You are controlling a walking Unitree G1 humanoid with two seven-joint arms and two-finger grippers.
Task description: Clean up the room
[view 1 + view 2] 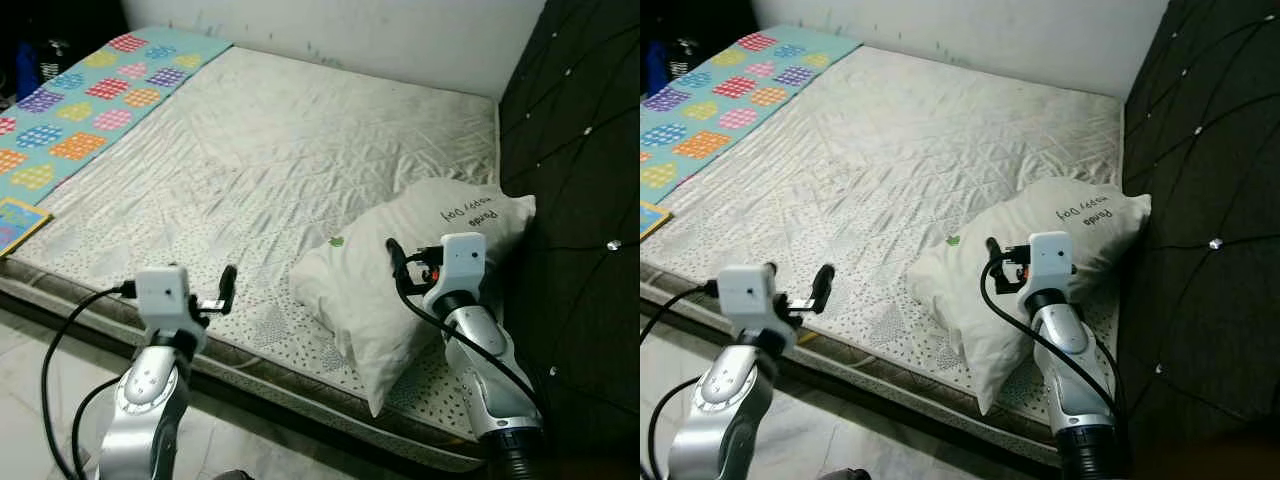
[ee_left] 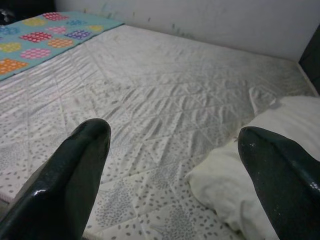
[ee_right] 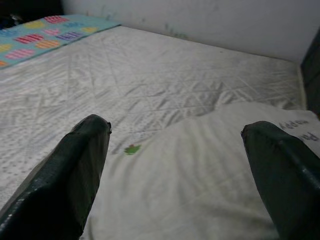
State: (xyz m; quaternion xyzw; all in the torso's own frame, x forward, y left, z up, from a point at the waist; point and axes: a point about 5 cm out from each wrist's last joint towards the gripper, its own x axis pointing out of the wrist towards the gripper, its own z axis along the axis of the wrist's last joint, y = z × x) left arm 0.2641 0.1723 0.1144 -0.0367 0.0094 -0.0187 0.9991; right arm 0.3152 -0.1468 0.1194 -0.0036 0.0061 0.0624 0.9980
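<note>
A white pillow (image 1: 455,215) with small printed writing and a green mark lies on the bare quilted mattress (image 1: 300,150), against the dark headboard. My right gripper (image 1: 402,262) hovers open just over the pillow's near half (image 3: 190,185), with nothing between its fingers (image 3: 75,170). Open too, my left gripper (image 1: 224,292) hangs above the mattress's near edge, a little to the left of the pillow (image 2: 220,182). Its black fingers (image 2: 70,175) hold nothing.
A teal blanket with coloured squares (image 1: 90,100) covers the mattress's far left side. A book (image 1: 15,222) lies at the left edge. The dark tufted headboard (image 1: 580,150) stands on the right, a white wall behind. Pale floor (image 1: 30,345) runs along the bed's near side.
</note>
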